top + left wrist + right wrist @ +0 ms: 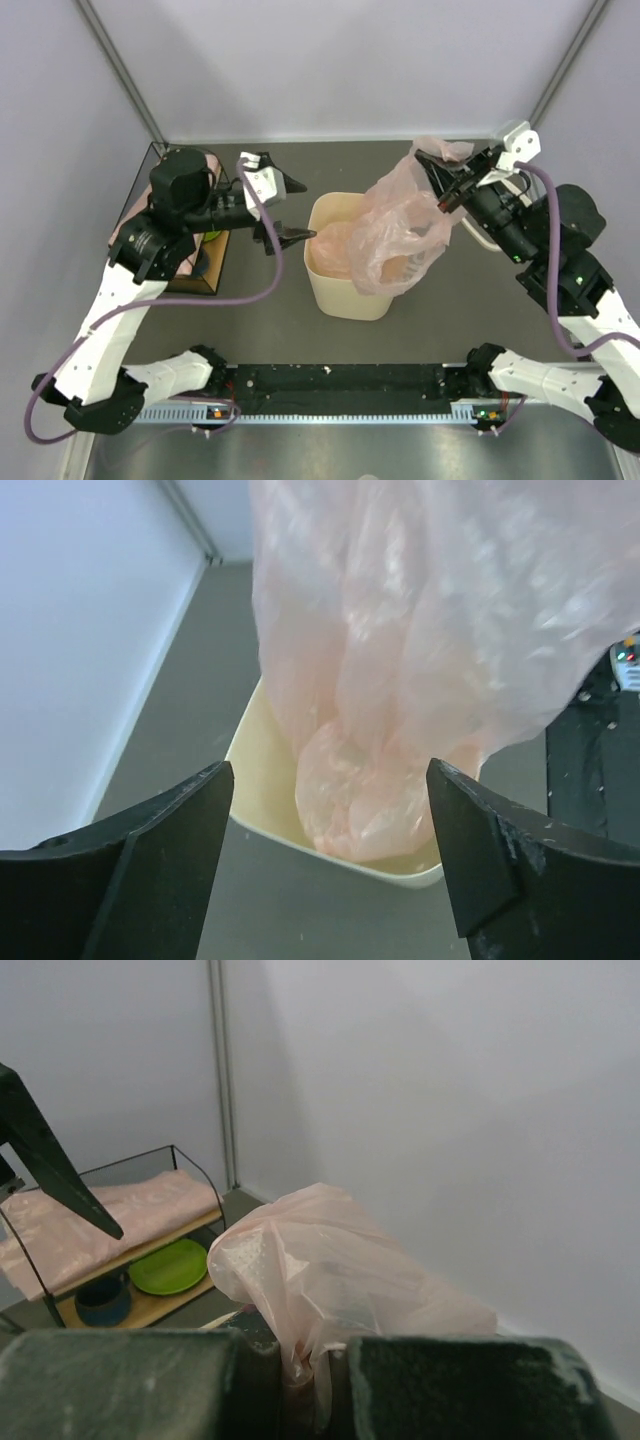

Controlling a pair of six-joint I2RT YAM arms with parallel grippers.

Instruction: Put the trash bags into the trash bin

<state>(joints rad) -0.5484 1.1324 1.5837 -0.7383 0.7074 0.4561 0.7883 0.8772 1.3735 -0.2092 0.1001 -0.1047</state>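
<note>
The cream-beige trash bin [340, 290] stands mid-table. A pale pink trash bag [400, 225] hangs from my right gripper [440, 183], which is shut on its upper edge above the bin's right rim. The bag's lower part droops into the bin and over its right side. In the right wrist view the film is bunched between the fingers [305, 1370]. My left gripper [285, 210] is open and empty just left of the bin. In the left wrist view the bag [420, 650] hangs down into the bin [265, 780].
A dark wire-framed shelf [185, 250] stands at the left behind my left arm, with folded pink bags [100, 1225] on top and a green plate [168, 1266] and a blue bowl [102, 1300] below. White walls enclose the table.
</note>
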